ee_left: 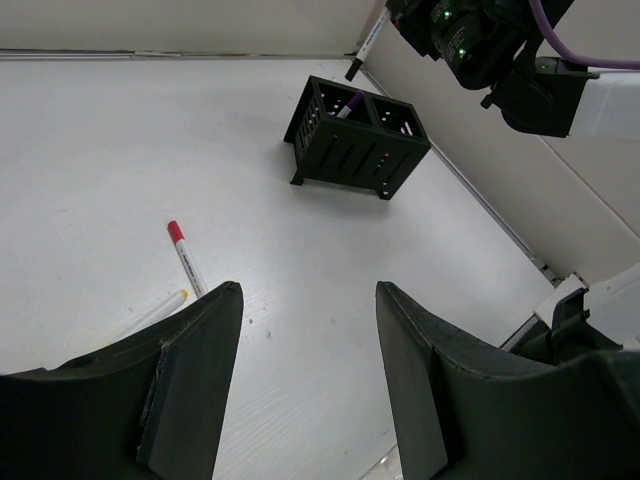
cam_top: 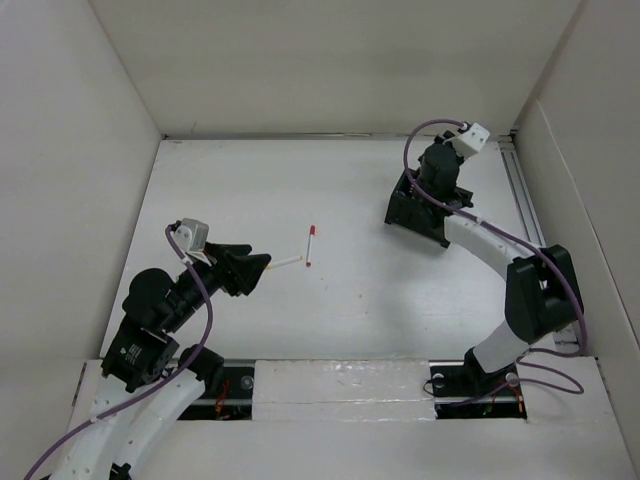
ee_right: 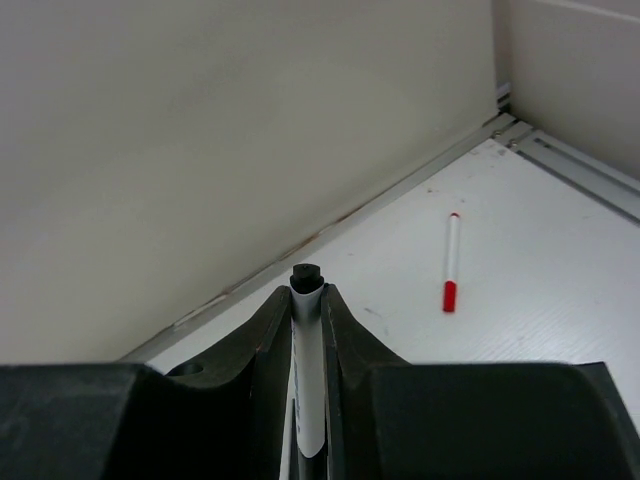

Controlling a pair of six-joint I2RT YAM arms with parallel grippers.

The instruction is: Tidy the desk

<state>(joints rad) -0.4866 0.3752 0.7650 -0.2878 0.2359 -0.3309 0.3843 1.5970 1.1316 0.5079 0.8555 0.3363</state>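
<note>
White walls (cam_top: 70,150) box in the desk (cam_top: 300,190) on three sides, and a metal rail (cam_top: 520,195) runs down its right edge. Most of the matte white top lies bare, with wide open room across the back left and the middle. The black organizer box (cam_top: 412,212) sits toward the back right, near the rail, with a purple marker (ee_left: 350,103) leaning in one compartment. Over it hangs the right gripper (ee_right: 306,300), fingers pinched tight on a black-capped marker (ee_right: 308,400) that stands up between them. At front left the left gripper (ee_left: 308,380) hovers high, jaws partly open with nothing in them. Just beyond its tips lie a yellow-tipped pen (cam_top: 286,262) and a red-capped marker (cam_top: 311,245), close together near the middle of the desk. Whether their ends touch I cannot quite make out. The surface shows a few faint specks and scuffs.
</note>
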